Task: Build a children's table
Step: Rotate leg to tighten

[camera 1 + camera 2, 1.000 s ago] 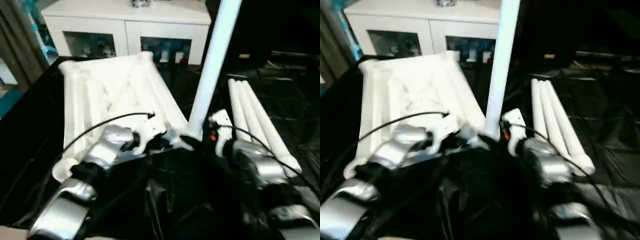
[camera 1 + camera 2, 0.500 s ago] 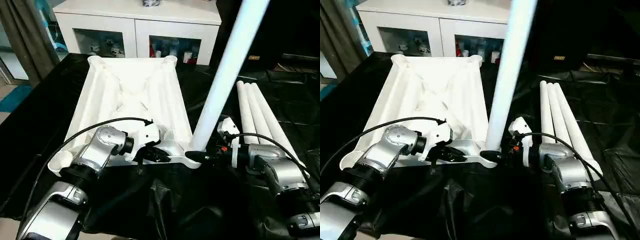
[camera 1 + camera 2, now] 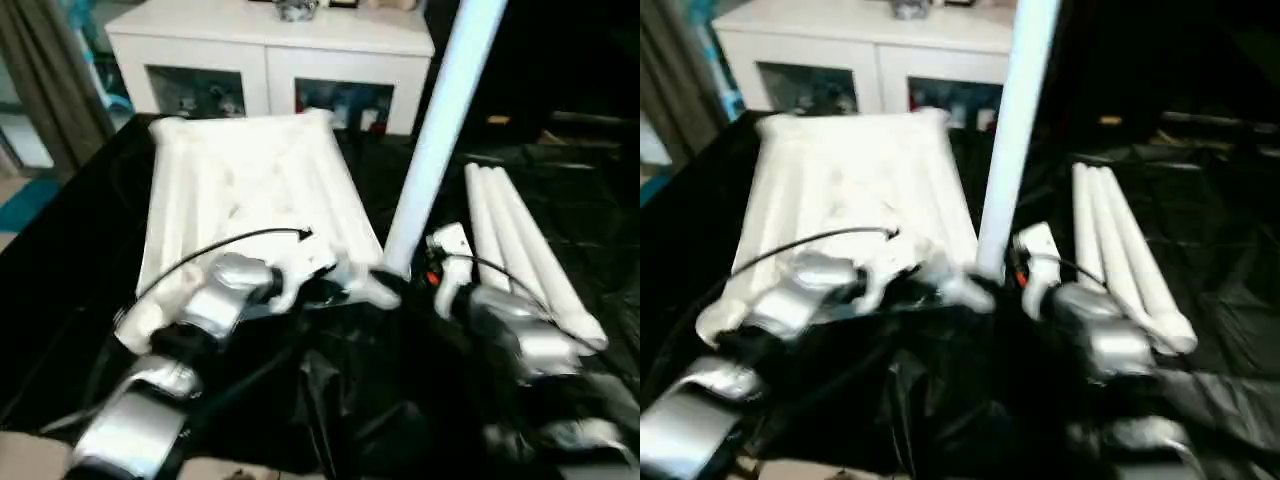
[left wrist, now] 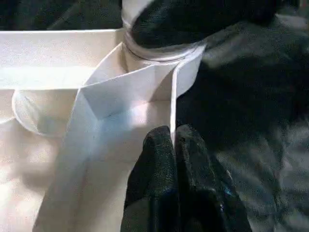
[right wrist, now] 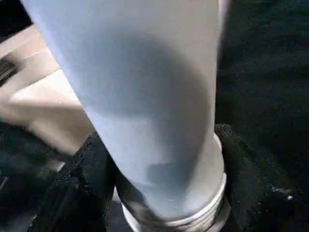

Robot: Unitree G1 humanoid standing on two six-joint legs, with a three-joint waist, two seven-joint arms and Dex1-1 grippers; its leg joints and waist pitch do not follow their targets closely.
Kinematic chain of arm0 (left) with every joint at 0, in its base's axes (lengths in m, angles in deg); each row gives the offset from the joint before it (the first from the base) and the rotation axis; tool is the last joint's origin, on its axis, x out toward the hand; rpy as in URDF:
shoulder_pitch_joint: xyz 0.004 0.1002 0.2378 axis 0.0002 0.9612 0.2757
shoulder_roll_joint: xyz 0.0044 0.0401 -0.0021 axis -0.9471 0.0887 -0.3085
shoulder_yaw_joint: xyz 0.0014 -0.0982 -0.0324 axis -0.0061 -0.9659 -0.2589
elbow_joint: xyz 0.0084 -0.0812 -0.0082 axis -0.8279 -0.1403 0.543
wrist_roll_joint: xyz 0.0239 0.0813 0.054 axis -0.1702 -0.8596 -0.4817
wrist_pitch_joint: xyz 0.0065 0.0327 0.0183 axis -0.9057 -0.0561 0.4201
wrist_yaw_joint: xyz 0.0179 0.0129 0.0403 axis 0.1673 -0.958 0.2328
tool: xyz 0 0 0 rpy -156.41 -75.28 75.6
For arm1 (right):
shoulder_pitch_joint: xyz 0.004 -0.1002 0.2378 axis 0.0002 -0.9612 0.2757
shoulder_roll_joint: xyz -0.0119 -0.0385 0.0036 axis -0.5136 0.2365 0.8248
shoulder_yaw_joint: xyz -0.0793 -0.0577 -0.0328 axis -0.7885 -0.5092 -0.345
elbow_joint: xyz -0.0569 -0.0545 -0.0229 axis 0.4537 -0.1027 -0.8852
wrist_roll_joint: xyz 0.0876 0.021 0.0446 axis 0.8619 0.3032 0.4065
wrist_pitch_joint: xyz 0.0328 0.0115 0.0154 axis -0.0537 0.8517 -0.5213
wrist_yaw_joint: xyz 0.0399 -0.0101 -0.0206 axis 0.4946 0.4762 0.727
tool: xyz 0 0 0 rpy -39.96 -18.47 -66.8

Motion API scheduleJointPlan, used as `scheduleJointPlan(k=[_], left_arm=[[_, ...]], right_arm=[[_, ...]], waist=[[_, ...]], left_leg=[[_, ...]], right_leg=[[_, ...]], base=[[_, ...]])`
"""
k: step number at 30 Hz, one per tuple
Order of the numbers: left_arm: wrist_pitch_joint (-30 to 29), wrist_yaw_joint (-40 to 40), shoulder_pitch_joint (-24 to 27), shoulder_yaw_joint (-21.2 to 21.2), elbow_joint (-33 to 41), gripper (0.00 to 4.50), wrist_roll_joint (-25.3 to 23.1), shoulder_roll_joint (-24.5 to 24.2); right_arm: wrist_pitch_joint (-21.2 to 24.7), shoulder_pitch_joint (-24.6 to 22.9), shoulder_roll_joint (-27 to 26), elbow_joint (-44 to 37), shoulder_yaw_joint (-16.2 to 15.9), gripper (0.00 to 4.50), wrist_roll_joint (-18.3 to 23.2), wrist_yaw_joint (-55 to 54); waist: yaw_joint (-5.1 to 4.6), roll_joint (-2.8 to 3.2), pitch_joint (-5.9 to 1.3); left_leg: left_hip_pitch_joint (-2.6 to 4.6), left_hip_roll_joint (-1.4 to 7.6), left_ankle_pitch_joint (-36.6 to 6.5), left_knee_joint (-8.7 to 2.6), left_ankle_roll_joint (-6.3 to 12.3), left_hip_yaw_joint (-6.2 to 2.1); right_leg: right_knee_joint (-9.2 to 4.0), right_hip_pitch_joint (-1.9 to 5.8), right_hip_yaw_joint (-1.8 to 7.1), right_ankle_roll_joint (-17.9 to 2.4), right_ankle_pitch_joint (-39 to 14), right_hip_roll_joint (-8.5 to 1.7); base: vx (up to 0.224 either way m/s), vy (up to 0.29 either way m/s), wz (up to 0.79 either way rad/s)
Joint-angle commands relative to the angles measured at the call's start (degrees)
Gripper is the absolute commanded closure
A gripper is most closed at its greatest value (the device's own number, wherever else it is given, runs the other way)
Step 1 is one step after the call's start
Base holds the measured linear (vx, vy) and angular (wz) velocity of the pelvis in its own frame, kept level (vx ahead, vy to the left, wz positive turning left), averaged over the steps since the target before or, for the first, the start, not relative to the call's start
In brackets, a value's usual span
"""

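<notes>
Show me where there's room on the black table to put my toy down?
Free: the black cloth left of the tabletop, and the strip right of the three spare legs. Crowded: the near corner, where the left gripper pinches the rim and the right gripper holds the upright leg.

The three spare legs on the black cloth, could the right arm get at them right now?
Probably not yet. The three spare legs lie unobstructed just beyond the right forearm, but the right gripper is shut on the upright leg at the tabletop corner.
</notes>
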Motion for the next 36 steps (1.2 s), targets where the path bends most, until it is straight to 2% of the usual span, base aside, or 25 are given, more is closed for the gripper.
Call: scheduleJointPlan(k=[1,2,3,4,5,6,7,9,11,15,17,18,19,21,23,26,28,29,30,32,34,36], left_arm=[[-1.26,-7.29,-2.38,-2.1,-1.88,4.5,0.19,2.82],[-1.26,-8.65,-2.95,-2.23,-2.63,4.5,-0.08,3.56],[-1.28,-9.32,-3.27,-2.22,-2.95,4.5,-0.21,4.02],[-1.28,-10.59,-3.93,-2.17,-3.56,4.5,-0.46,5.0],[-1.21,-10.67,-4.08,-2.08,-3.61,4.5,-0.46,5.32],[-1.04,-10.62,-4.24,-1.98,-3.63,4.5,-0.46,5.74],[-0.92,-9.82,-4.18,-1.76,-3.2,4.5,-0.32,6.23],[-0.68,-8.51,-3.77,-1.34,-2.54,4.5,-0.12,6.29],[-0.71,-8.24,-3.65,-1.27,-2.44,4.5,-0.02,6.26],[1.67,-5.1,-2.86,-0.49,-2.8,4.5,-0.24,4.56],[2.59,-2.35,-2.17,0.0,-2.17,4.5,-0.01,3.29],[2.8,2.28,-1.08,0.61,-0.65,4.5,0.67,1.68],[3.12,5.47,-0.3,1.08,0.55,4.5,1.16,0.52],[3.49,8.94,0.6,1.67,1.87,4.5,1.53,-1.04],[3.97,12.39,1.45,2.14,2.95,4.5,1.91,-2.74],[5.4,17.93,2.51,2.63,4.22,4.5,2.8,-5.53],[6.07,21.0,2.91,2.65,4.74,4.5,3.42,-7.06],[6.07,22.46,3.02,2.65,4.99,4.5,3.73,-7.66],[5.67,23.99,3.17,2.69,5.5,4.5,3.92,-8.3],[5.14,26.15,3.27,2.77,6.15,4.5,4.14,-9.39],[4.97,26.98,3.21,2.77,6.35,4.5,4.3,-9.98],[4.77,27.63,3.15,2.84,6.41,4.5,4.38,-10.37]], right_arm=[[1.76,0.11,-3.27,6.18,0.97,1.8,-2.0,-9.17],[1.4,0.96,-4.51,7.64,1.71,1.81,-1.96,-11.46],[1.16,1.55,-5.26,8.49,1.91,1.81,-1.96,-12.49],[0.63,2.8,-6.87,10.27,2.25,1.81,-1.99,-14.52],[0.45,3.22,-7.38,10.74,2.14,1.81,-2.05,-14.8],[-0.13,3.76,-7.98,11.32,1.69,1.81,-2.38,-14.75],[-1.49,4.37,-8.5,11.65,0.06,1.81,-3.45,-13.43],[-3.01,4.33,-8.57,10.7,-1.49,1.81,-3.82,-10.18],[-3.3,4.23,-8.52,10.33,-1.73,1.25,-3.83,-9.33],[-4.83,3.08,-6.28,8.02,-4.82,0.93,-5.0,-2.82],[-4.68,2.1,-4.56,5.97,-5.89,0.93,-4.54,1.62],[-4.24,0.91,-2.41,3.55,-6.81,0.93,-3.9,6.54],[-4.3,0.32,-0.8,2.45,-7.57,0.93,-4.19,8.84],[-4.39,-0.3,1.26,1.38,-8.19,0.93,-4.34,11.74],[-3.98,-1.0,3.18,-0.21,-8.21,0.93,-3.5,15.28],[-1.7,-2.33,6.49,-4.39,-8.15,0.93,-1.0,21.21],[-0.09,-3.35,8.76,-7.5,-8.36,0.93,0.43,25.06],[0.25,-3.74,9.67,-8.51,-8.47,0.93,0.67,26.38],[0.47,-4.02,10.55,-9.12,-8.53,0.93,0.8,27.6],[0.36,-4.49,11.95,-9.97,-8.45,0.93,1.15,29.63],[0.7,-4.66,12.68,-10.22,-8.3,0.93,1.4,30.82],[1.14,-4.72,13.13,-10.26,-8.3,0.93,1.47,31.61]], waist=[[-0.47,-0.52,-2.6],[-0.47,-0.23,-2.58],[-0.79,-0.34,-2.67],[-0.81,-0.17,-2.78],[-0.79,-0.25,-2.77],[-0.76,-0.25,-2.76],[-0.78,0.02,-2.82],[-0.71,-0.1,-2.92],[-0.69,-0.1,-2.96],[-0.59,-0.14,-2.93],[-0.36,-0.24,-3.02],[-0.41,-0.21,-3.03],[-0.21,-0.26,-3.13],[-0.46,-0.24,-3.21],[-0.38,-0.16,-3.42],[-0.22,-0.02,-3.71],[0.4,-0.04,-4.08],[0.52,-0.04,-4.1],[0.64,-0.04,-3.97],[0.86,-0.05,-3.9],[1.29,-0.01,-3.58],[1.53,-0.01,-3.49]], left_leg=[[0.97,2.49,-20.31,-4.86,-0.15,-1.81],[1.1,2.5,-20.54,-4.9,-0.43,-1.94],[0.93,2.45,-20.92,-4.99,-0.64,-2.11],[0.75,2.51,-20.54,-5.07,-0.6,-2.09],[0.87,2.48,-20.7,-5.07,-0.54,-2.06],[0.79,2.48,-20.68,-5.08,-0.34,-2.03],[0.68,2.49,-20.49,-5.07,-0.11,-1.94],[0.51,2.46,-19.56,-5.02,0.42,-1.82],[0.46,2.53,-18.72,-5.02,0.87,-1.73],[0.4,2.49,-18.16,-4.86,1.47,-1.53],[0.24,2.5,-17.45,-4.88,2.26,-1.63],[0.23,2.55,-17.07,-4.86,2.42,-1.54],[0.01,2.65,-15.84,-4.87,2.98,-1.66],[-0.27,2.75,-13.98,-4.78,3.56,-1.53],[-0.05,2.85,-12.74,-4.58,3.86,-1.48],[-0.11,2.97,-8.79,-4.16,5.5,-1.28],[-0.03,3.06,-4.77,-3.6,7.62,-0.99],[-0.04,3.06,-3.96,-3.47,8.21,-0.93],[-0.04,3.12,-4.47,-3.45,8.73,-0.82],[0.0,3.18,-5.43,-3.52,8.37,-0.83],[0.27,3.34,-8.54,-3.79,6.61,-0.75],[0.36,3.34,-10.22,-3.98,4.99,-0.78]], right_leg=[[-6.04,1.01,2.31,-7.71,-29.5,-3.72],[-6.07,0.96,2.21,-7.73,-29.75,-3.75],[-6.13,1.14,2.02,-7.41,-30.19,-3.75],[-6.05,1.21,2.11,-7.5,-28.64,-3.72],[-6.06,1.15,2.13,-7.92,-27.36,-3.66],[-6.0,1.22,2.17,-8.08,-26.69,-3.63],[-5.9,1.22,2.27,-8.56,-25.2,-3.67],[-5.68,1.44,2.34,-9.14,-23.06,-3.63],[-5.42,1.55,2.41,-9.94,-21.1,-3.56],[-5.36,1.63,2.49,-10.54,-20.45,-3.56],[-5.3,1.96,2.44,-10.34,-20.34,-3.61],[-5.26,1.86,2.57,-10.45,-19.86,-3.62],[-4.98,2.31,2.51,-10.76,-18.14,-3.66],[-4.54,2.3,2.52,-12.01,-14.86,-3.64],[-4.14,2.36,2.54,-13.08,-12.32,-3.64],[-3.06,2.54,2.45,-15.8,-3.98,-3.33],[-2.04,2.79,2.32,-17.73,3.9,-3.03],[-1.85,2.69,2.3,-18.12,5.46,-3.05],[-1.88,2.52,2.23,-18.72,4.76,-3.22],[-2.05,2.55,2.22,-18.5,2.75,-3.34],[-2.67,2.27,2.36,-17.63,-2.69,-3.42],[-2.95,2.2,2.42,-16.77,-5.85,-3.47]], base=[[0.0,0.0,0.0],[0.0,0.0,0.0],[0.0,0.0,0.0],[0.0,0.0,0.0],[0.0,0.0,0.0],[0.0,0.0,0.0],[0.0,0.0,0.0],[0.0,0.0,0.0],[0.0,0.0,0.0],[0.0,0.0,0.0],[0.0,0.0,0.0],[0.0,0.0,0.0],[0.0,0.0,0.0],[0.0,0.0,0.0],[0.0,0.0,0.0],[0.0,0.0,0.0],[0.0,0.0,0.0],[0.0,0.0,0.0],[0.0,0.0,0.0],[0.0,0.0,0.0],[0.0,0.0,0.0],[0.0,0.0,0.0]])
